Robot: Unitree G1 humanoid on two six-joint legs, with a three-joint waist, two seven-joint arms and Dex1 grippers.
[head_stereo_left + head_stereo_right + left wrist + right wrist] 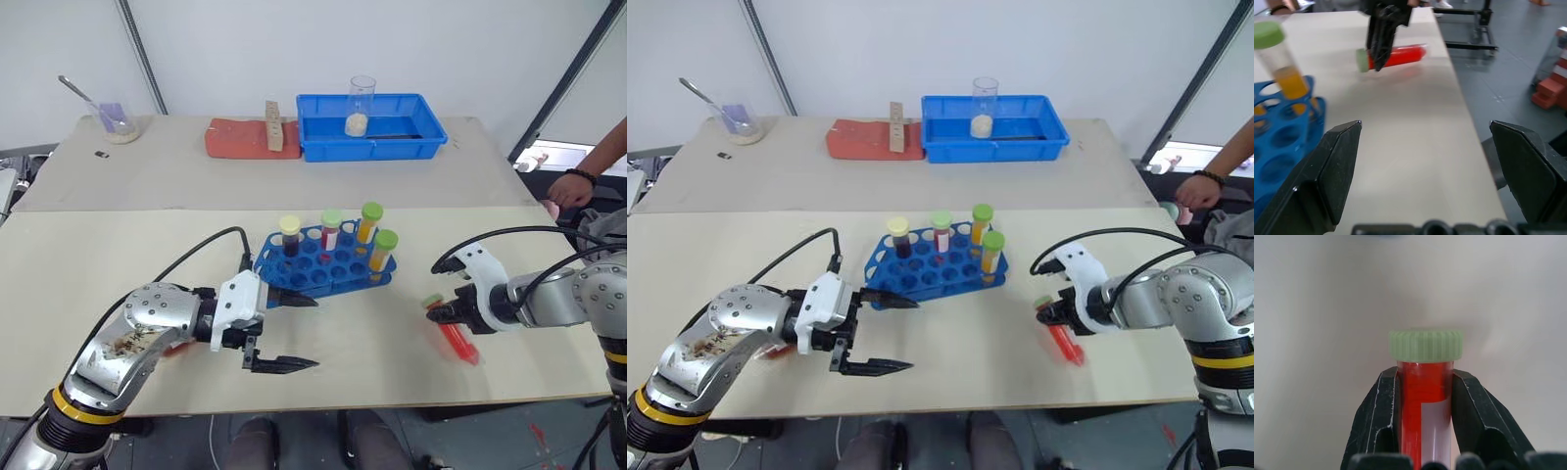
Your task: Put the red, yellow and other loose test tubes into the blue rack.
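The blue rack (323, 272) stands mid-table and holds several upright capped tubes, among them a dark one (290, 237) and an orange one (382, 252). A red test tube (457, 339) with a green cap hangs tilted just above the table to the rack's right. My right gripper (443, 313) is shut on it just below the cap, as the right wrist view confirms with the red tube (1425, 396) between both fingers (1376, 416). My left gripper (313, 333) is open and empty at the rack's near left corner, pointing toward the red tube (1398, 55).
At the back stand a blue bin (411, 137) with a glass beaker (361, 106), a red pad (235, 139) with a wooden block (273, 127), and a cup with a spoon (116, 122). A person's hand (571, 188) is at the right edge. Something red (774, 351) peeks from under my left forearm.
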